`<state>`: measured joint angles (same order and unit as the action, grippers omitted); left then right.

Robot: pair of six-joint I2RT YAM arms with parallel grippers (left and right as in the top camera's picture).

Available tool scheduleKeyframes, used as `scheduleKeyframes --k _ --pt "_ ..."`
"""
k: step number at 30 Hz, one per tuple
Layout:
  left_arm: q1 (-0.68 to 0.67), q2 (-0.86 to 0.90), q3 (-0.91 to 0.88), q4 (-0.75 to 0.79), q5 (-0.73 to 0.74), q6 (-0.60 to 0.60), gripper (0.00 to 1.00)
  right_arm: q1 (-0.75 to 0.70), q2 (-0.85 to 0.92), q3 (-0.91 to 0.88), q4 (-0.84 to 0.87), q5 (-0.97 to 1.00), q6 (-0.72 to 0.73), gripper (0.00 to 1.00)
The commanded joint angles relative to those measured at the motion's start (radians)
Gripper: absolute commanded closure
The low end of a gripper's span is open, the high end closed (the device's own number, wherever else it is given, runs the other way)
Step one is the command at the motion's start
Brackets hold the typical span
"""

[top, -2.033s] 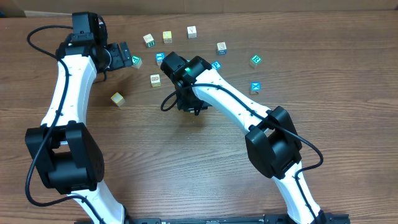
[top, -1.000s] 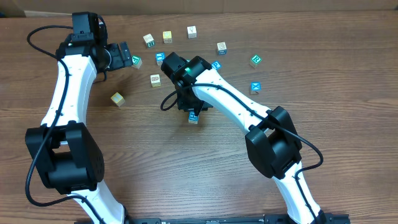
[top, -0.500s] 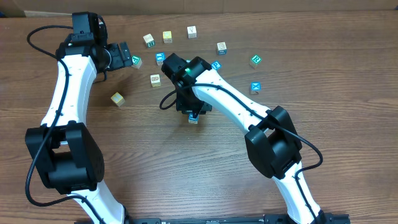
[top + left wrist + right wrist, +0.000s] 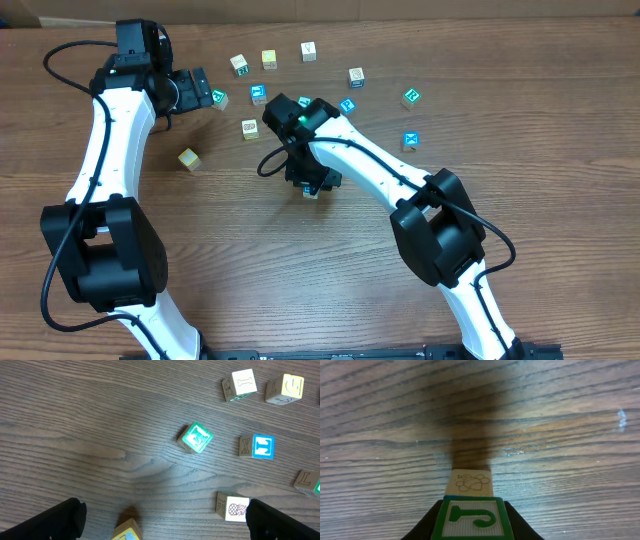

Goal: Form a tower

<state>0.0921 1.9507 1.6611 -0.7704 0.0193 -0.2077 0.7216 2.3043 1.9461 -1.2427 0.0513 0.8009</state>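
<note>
My right gripper [image 4: 310,186] [image 4: 472,522] is near the table's middle, shut on a small wooden cube [image 4: 311,192] [image 4: 472,517]. The cube's top face has a green frame and a green hook-shaped mark; the cream side of the cube beneath it shows a bee drawing. It points down at the wood, and its dark fingers [image 4: 427,527] press both sides. The tower's lower cube is in view; only this one cube shows in the grip. My left gripper [image 4: 197,88] [image 4: 165,527] is wide open at the far left, above bare wood, with a green-faced cube [image 4: 218,98] [image 4: 195,437] just beyond it.
Several loose cubes lie along the far side: cream ones [image 4: 239,65] [image 4: 308,51], blue ones [image 4: 258,94] [image 4: 410,140], a teal one [image 4: 410,97]. A cream cube [image 4: 249,129] and another [image 4: 189,158] lie nearer the left arm. A pineapple cube [image 4: 232,507] is beside my left finger.
The right wrist has turned slightly and come down toward the lower cube, which stays at the same spot on the table. The left arm has not moved.
</note>
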Motion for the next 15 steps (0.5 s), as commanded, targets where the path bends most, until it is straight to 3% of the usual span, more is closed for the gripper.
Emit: scheduleKeyframes --k 1,15 --pt "-0.003 -0.028 0.0 0.003 0.0 -0.009 0.0 0.012 0.004 -0.014 0.016 0.014 0.013 0.71" --pt "-0.003 -0.028 0.0 0.003 0.0 -0.009 0.0 0.023 0.004 -0.014 0.025 0.014 0.011 0.52"
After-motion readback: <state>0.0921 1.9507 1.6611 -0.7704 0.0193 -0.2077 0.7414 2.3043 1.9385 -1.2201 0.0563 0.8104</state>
